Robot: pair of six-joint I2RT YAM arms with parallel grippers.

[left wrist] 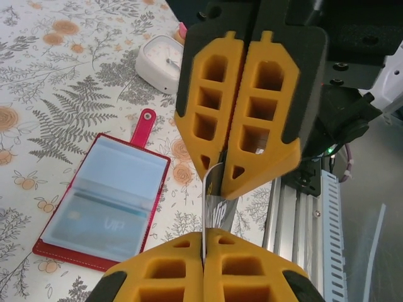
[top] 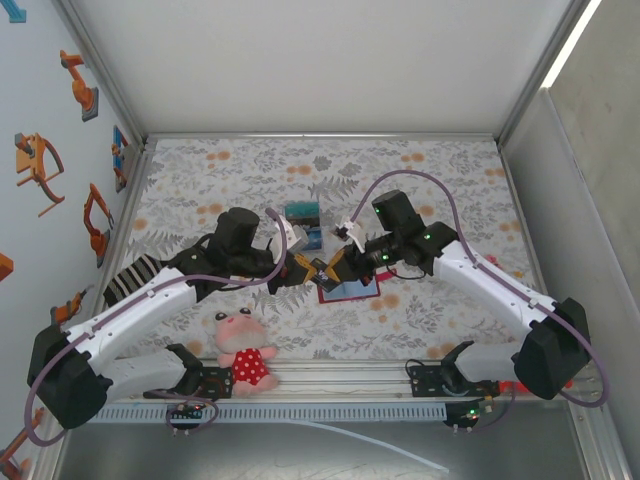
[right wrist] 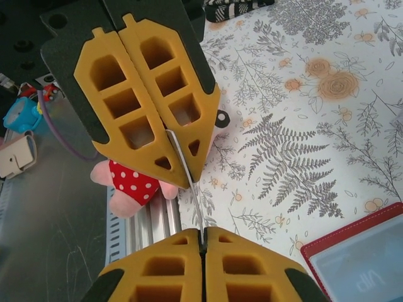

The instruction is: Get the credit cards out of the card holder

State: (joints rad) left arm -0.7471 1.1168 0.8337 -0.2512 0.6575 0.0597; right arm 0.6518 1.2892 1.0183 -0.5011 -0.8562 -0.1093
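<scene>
**Top view.** The two arms meet over the near middle of the desk (top: pixel 430 170). The left pincer (top: pixel 310 268) and right pincer (top: pixel 332 268) stand tip to tip, just above the far-left corner of the holder (top: pixel 352 292). The holder lies open and flat on the desk, its pale blue inside facing up. A teal and blue item (top: pixel 313 240) lies on the desk just behind the pincers. What the teal item is cannot be told. A plush toy (top: pixel 243 350) sits at the near edge, left of centre.

**Left wrist view.** The left pincer (left wrist: pixel 203 236) is pressed together on the lower edge of a thin card (left wrist: pixel 213 201), which is seen edge-on and upright. The right pincer (left wrist: pixel 220 182) comes in from above, its jaws together, and the upper end of the card sits at its tips. The holder (left wrist: pixel 75 258) lies open on the desk to the left with its tab pointing away, apart from both pincers. A small white clock (left wrist: pixel 160 60) stands beyond it.

**Right wrist view.** The right pincer (right wrist: pixel 203 231) has its jaws together, with the card (right wrist: pixel 196 201) rising from the seam between them. The left pincer (right wrist: pixel 189 170) pinches the other end of the card. A corner of the holder (right wrist: pixel 349 231) shows at lower right, flat on the desk. The plush toy (right wrist: pixel 129 182) lies behind the left pincer at the desk edge.
</scene>
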